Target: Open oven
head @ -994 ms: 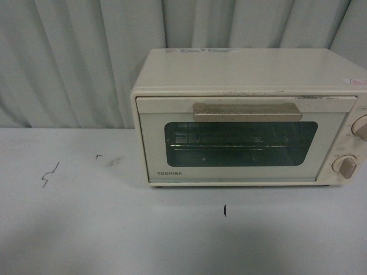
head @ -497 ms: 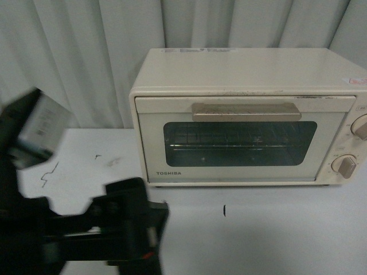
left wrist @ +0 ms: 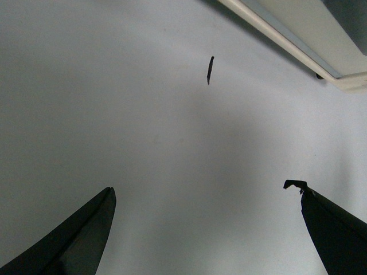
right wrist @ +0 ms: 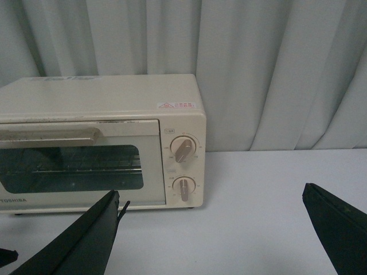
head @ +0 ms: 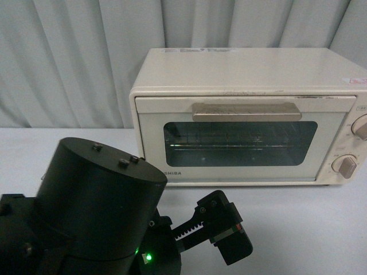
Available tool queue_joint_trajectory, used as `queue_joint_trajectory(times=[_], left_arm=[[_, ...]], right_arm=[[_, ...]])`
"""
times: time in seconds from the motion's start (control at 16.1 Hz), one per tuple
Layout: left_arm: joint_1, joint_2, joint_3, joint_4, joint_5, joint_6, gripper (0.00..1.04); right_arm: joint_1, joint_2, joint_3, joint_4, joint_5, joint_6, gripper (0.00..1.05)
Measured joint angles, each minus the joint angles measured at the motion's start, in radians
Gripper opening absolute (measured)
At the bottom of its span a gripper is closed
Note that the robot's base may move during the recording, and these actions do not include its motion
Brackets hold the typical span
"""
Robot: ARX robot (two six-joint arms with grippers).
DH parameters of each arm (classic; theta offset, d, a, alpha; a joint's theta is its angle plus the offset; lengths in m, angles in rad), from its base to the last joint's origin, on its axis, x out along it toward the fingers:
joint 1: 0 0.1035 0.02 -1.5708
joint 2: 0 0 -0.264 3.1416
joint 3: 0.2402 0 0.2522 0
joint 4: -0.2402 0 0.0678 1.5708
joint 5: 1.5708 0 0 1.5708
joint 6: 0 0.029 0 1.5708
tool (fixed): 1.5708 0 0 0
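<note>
Fingers of left gripper are spread wide with nothing between them. Only the bare white table and a short black mark show in the gap. The oven's lower front edge is near but apart from the tips.

Fingers of right gripper are also wide and empty; this gripper is well apart from the oven.

Oven stands on the table toward the back, just before the pale curtain. Its door is shut. The bar handle runs across the top of the door, untouched. The wire rack is visible behind dark glass. Two knobs — upper, lower — are at the right end of the front.

In the front view the left arm is low at the front left, and its gripper is on the near side of the door, not touching.
</note>
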Motion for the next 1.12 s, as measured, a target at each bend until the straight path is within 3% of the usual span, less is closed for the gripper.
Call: queue_joint_trajectory(times=[0.06, 0.43, 0.68, 1.12], left_arm=[[-0.007, 0.061, 0.029, 0.017, 0.011, -0.079, 0.98], [-0.010, 0.089, 0.038, 0.030, 0.011, -0.122, 0.98], [-0.009, 0.139, 0.070, 0.063, -0.043, -0.212, 0.98], [0.003, 0.141, 0.075, 0.058, -0.042, -0.230, 0.98]], right_arm=[[0.000, 0.000, 0.000, 0.000, 0.000, 0.000, 0.98], [0.000, 0.000, 0.000, 0.000, 0.000, 0.000, 0.98], [0.000, 0.000, 0.000, 0.000, 0.000, 0.000, 0.98], [0.000, 0.000, 0.000, 0.000, 0.000, 0.000, 0.98]])
